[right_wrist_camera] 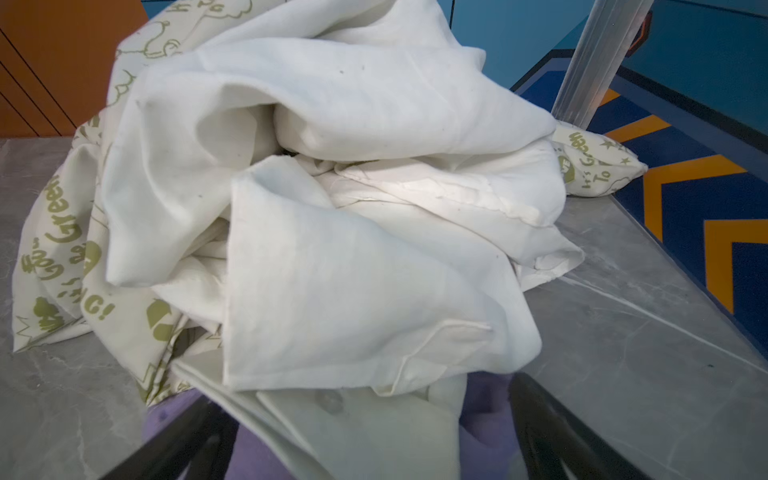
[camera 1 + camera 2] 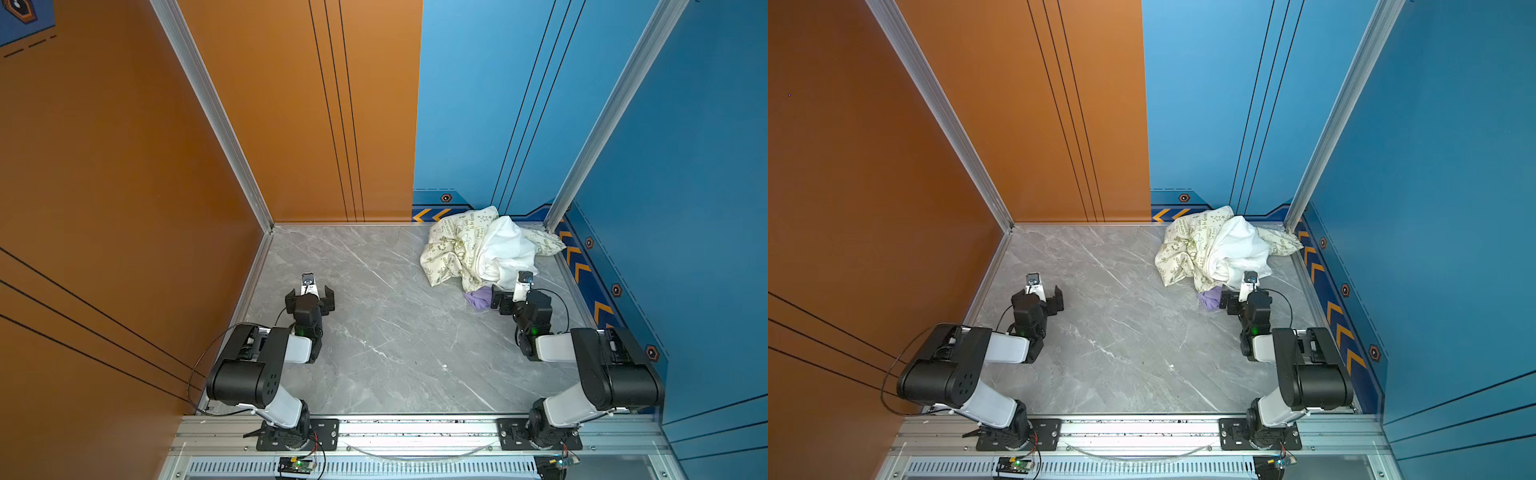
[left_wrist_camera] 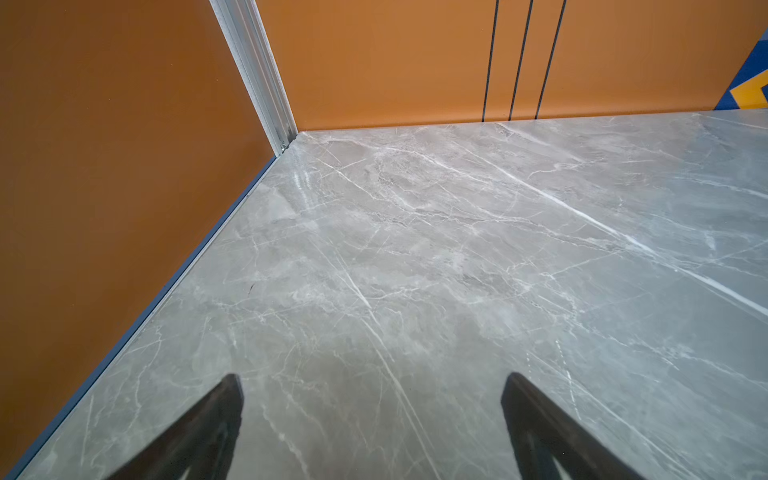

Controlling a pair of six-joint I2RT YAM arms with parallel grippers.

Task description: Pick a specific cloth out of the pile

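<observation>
Peeking from under the pile of cream green-printed and plain white cloths (image 2: pixel 478 245), the lavender T-shirt (image 2: pixel 478 300) shows in both top views, just beside the right gripper (image 2: pixel 517 299); the left gripper (image 2: pixel 310 294) hangs well apart from the pile. Left wrist: fingers (image 3: pixel 212 424) spread over grey marble tabletop (image 3: pixel 415 249). Right wrist: fingers (image 1: pixel 540 428) spread, the lavender T-shirt (image 1: pixel 484 419) between them.

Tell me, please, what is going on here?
The right hand, open, is at the near edge of the pile, straddling the lavender cloth that pokes out under the white cloth and the cream cloth; nothing is gripped yet. The left hand, open too, hovers over bare table, away from the pile.
</observation>
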